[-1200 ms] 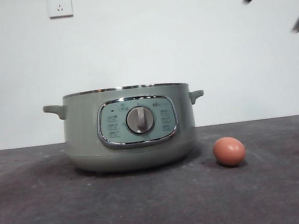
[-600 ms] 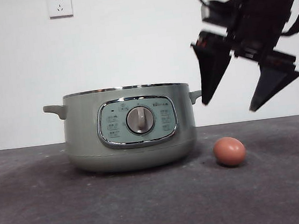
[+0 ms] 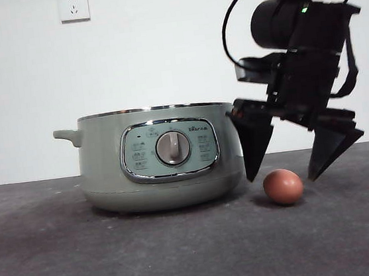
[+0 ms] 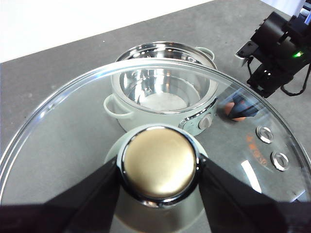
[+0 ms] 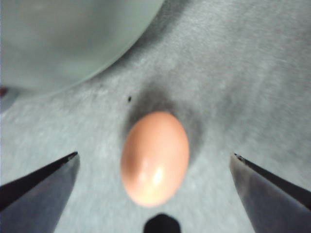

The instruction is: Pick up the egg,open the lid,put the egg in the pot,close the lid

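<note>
The brown-orange egg (image 3: 283, 186) lies on the table just right of the sage-green pot (image 3: 160, 157). The pot stands uncovered, and its steel inside shows in the left wrist view (image 4: 165, 92). My right gripper (image 3: 283, 177) is open and low over the egg, one jaw on each side and neither touching it. In the right wrist view the egg (image 5: 154, 158) lies midway between the jaws of that gripper (image 5: 154, 155). My left gripper (image 4: 159, 170) is shut on the knob (image 4: 159, 162) of the glass lid (image 4: 73, 126) and holds it high above the pot, out of the front view.
The dark grey table (image 3: 65, 258) stretches wide in front of the pot and to its left. A white wall with a socket (image 3: 73, 5) stands behind. The right arm's black body (image 4: 277, 48) hangs beside the pot's right handle.
The right arm has come down from the top right corner to table height. Its open jaws now straddle the egg. The pot and the egg have not moved.
</note>
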Robot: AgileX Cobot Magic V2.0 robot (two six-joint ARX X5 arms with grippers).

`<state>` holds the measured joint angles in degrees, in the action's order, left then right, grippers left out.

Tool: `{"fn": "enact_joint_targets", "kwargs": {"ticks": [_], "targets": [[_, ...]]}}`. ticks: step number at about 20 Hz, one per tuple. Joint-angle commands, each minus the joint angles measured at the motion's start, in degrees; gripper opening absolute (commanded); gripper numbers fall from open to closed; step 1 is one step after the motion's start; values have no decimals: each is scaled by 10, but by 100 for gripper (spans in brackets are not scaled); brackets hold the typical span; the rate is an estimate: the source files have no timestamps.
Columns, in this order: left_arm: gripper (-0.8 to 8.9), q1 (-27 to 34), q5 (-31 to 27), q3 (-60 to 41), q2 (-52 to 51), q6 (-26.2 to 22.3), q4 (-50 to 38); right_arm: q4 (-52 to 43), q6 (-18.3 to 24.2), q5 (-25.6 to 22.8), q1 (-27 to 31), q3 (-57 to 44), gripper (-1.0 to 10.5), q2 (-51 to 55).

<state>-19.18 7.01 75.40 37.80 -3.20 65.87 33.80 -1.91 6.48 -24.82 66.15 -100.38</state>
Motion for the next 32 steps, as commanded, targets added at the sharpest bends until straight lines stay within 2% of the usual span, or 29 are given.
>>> {"fn": "enact_joint_targets", "kwargs": {"ticks": [1, 3, 5, 6, 8, 9, 11, 12, 13, 19, 24, 27, 29, 32], "targets": [[-8, 2, 3, 4, -5, 7, -28, -13, -25, -17, -7, 2, 506, -19], [-8, 2, 3, 4, -5, 6, -28, -12, -26, -20, -8, 2, 422, -28], [-8, 2, 2, 4, -5, 6, -29, -14, -27, -23, -8, 2, 402, -31], [-8, 2, 2, 4, -5, 6, -29, -18, -31, -32, -8, 2, 356, -31], [-8, 2, 2, 4, -5, 6, -29, -19, -31, -33, -8, 2, 164, -31], [-8, 2, 2, 4, -5, 6, -29, -19, -31, -33, -8, 2, 124, -31], [-8, 2, 2, 4, -5, 6, -29, -16, -31, -28, -11, 2, 117, -31], [-8, 2, 2, 4, -5, 6, -29, -16, -31, -28, -11, 2, 82, -31], [-8, 2, 2, 4, -5, 6, -29, -14, -31, -28, -11, 2, -5, -31], [-8, 2, 2, 4, -5, 4, -30, 28, -23, -28, -12, 2, -12, -2], [-8, 2, 2, 4, -4, -1, -30, 83, -14, -28, -32, 2, -12, 122], [-8, 2, 2, 4, -4, -1, -29, 78, -13, -28, -50, 3, -12, 204], [-8, 2, 2, 4, -4, -1, -29, 59, -13, -29, -62, 24, -12, 232], [-8, 2, 5, 4, -3, -1, -29, 46, -7, -25, -68, 97, -12, 215]]}}
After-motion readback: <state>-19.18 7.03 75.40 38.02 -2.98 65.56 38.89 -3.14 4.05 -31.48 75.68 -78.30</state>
